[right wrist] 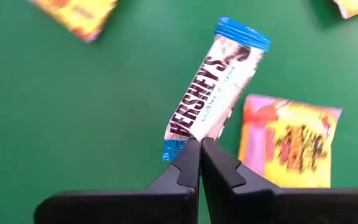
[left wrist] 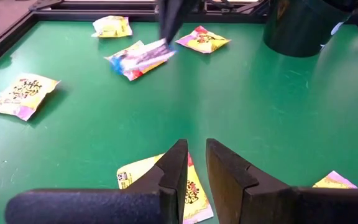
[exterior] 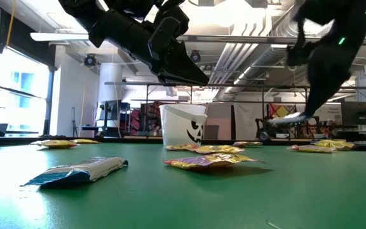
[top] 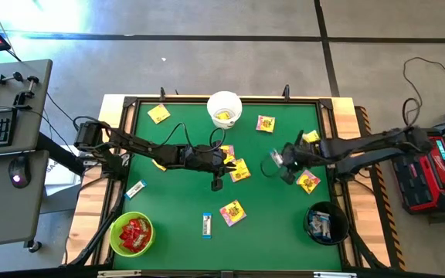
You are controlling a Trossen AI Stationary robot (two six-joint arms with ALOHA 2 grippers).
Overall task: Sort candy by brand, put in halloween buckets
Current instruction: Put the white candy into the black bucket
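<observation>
Candy bar (right wrist: 215, 87), white with blue ends, pinched by one end between the pressed-together jaws of the right gripper (right wrist: 200, 148), rest of the bar sticking out past the tips.

High view: right gripper (top: 276, 162) held over the green table (top: 284, 224), right of centre, bar a pale blur at its tip. Left gripper (top: 216, 184) at table centre, fingers pointing right, jaws slightly apart, nothing seen between them. White bucket (top: 225, 109) at the far edge, yellow inside. Green bucket (top: 132, 234) at the near left corner, red packets inside. Black bucket (top: 327, 222) at the near right corner, white-and-blue bars inside. Yellow packets scattered across the far and middle table; one loose bar (top: 206, 224) near centre, another at the left edge.

Low view: both arms hanging from above, a bar (exterior: 81, 171) lying near left, a yellow packet (exterior: 211, 159) flat in the middle, white bucket behind it.

Left wrist view: jaws a narrow gap apart, empty, above a yellow packet (left wrist: 194, 193) lying just beyond and under the fingers (left wrist: 174, 171). Farther off, the other arm's tip holding the bar (left wrist: 143, 58) off the table.

Right wrist view: yellow-and-pink packet (right wrist: 291, 140) on the table below, just right of the bar.
</observation>
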